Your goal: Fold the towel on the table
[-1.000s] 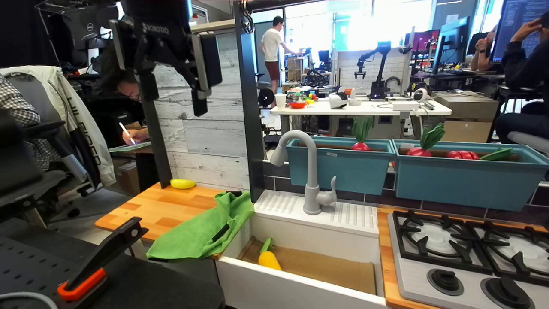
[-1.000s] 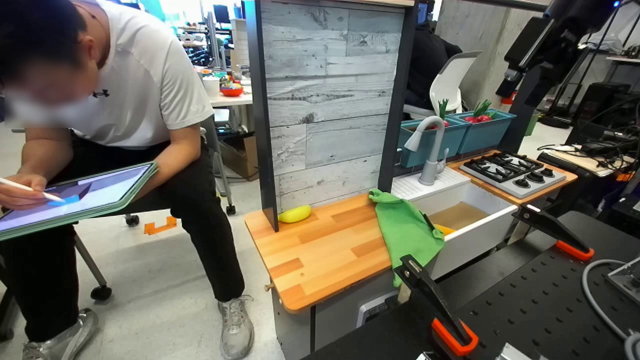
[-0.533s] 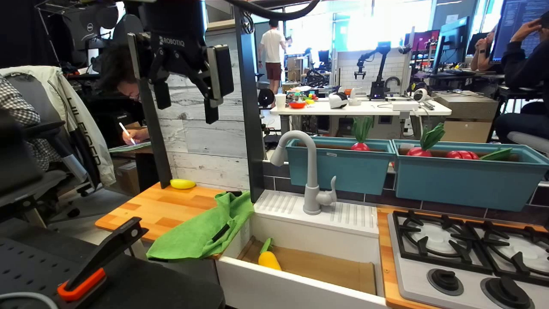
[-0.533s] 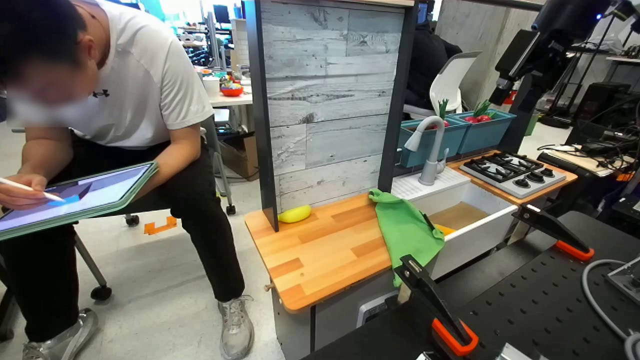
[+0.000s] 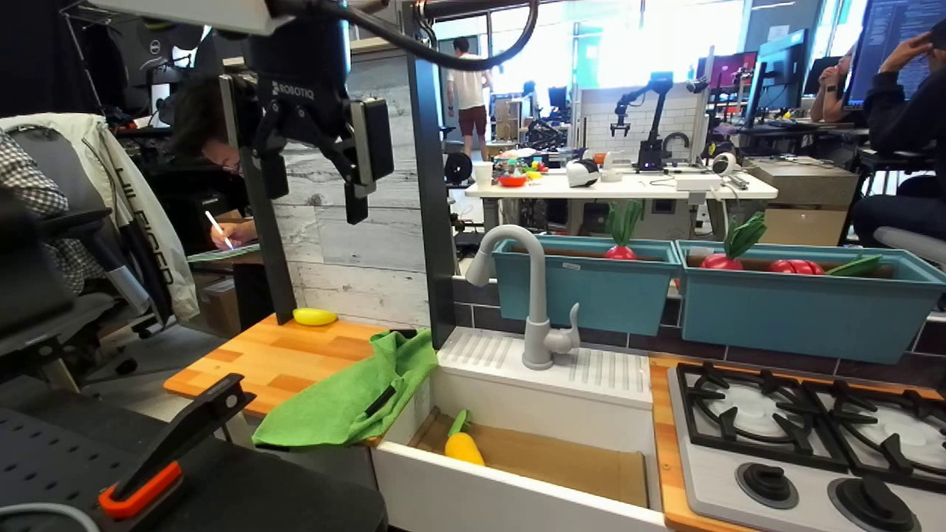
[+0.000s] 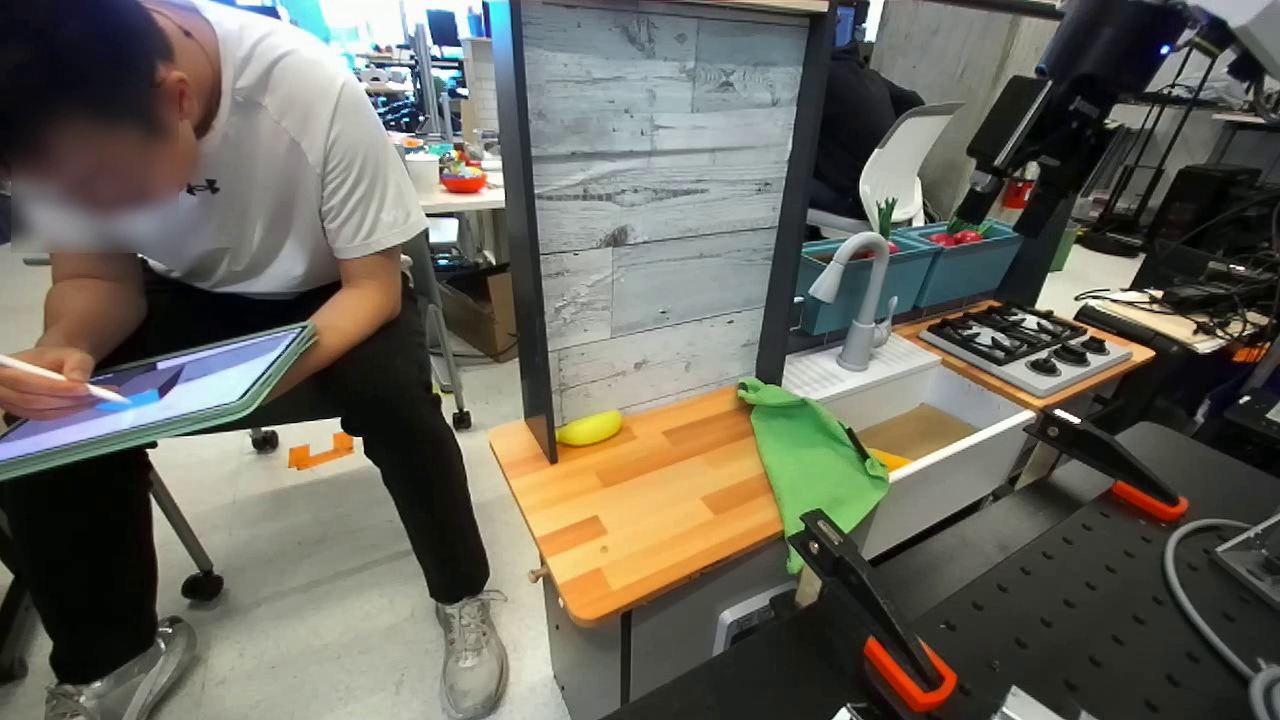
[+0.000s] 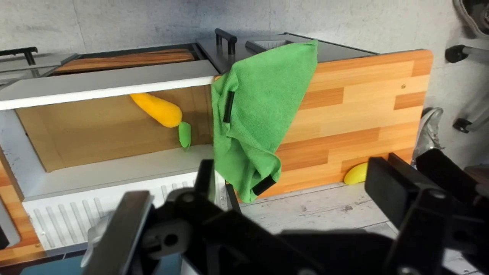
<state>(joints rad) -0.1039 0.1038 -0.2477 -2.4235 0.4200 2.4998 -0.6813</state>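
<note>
Black 2-finger Robotiq gripper (image 5: 316,191) up in the air, jaws spread wide, well apart from the wrinkled bright-green cloth towel (image 5: 347,403). Towel lies along the edge of the light orange-brown butcher-block table (image 6: 650,500) nearest the white rect. sink basin (image 5: 458,493), back corner to front corner, w/ 1 end hanging over front edge; 2 black strips (image 7: 229,107) on it. Yellow banana-shaped obj. (image 6: 592,428) sits by back edge, nr. opp. corner.

Banana (image 5: 315,317), yellow-orange vegetable (image 7: 158,110) in white sink (image 5: 458,489), gray faucet (image 5: 537,295), teal planters (image 5: 802,318), stovetop (image 5: 813,490)
</note>
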